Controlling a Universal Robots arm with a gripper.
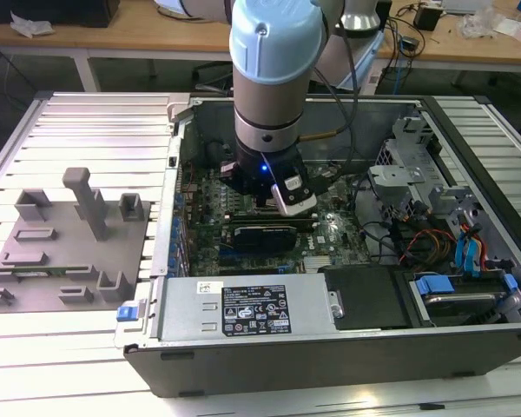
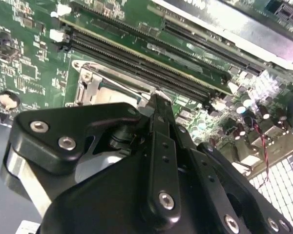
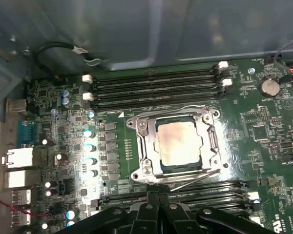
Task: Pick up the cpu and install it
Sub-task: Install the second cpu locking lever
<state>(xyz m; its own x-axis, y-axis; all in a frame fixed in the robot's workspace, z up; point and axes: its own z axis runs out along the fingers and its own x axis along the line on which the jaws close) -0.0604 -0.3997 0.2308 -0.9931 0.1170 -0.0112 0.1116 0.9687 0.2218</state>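
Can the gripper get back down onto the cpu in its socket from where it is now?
Probably yes. In the first wrist view the cpu lies flat in the socket with nothing over its top, and the gripper hangs inside the open case above the motherboard.

Bright even room light, glare on motherboard (image 3: 88, 146) capacitors, near hand (image 2: 156, 105) parts blurred

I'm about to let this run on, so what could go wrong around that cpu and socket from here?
1. The cpu lies in the socket with the frame down around it; if it sits crooked, pressing could damage the contacts.
2. The gripper hangs low over the board, close to the memory slots; a sideways move might clip them.
3. A cable trails off the arm into the case and could snag.
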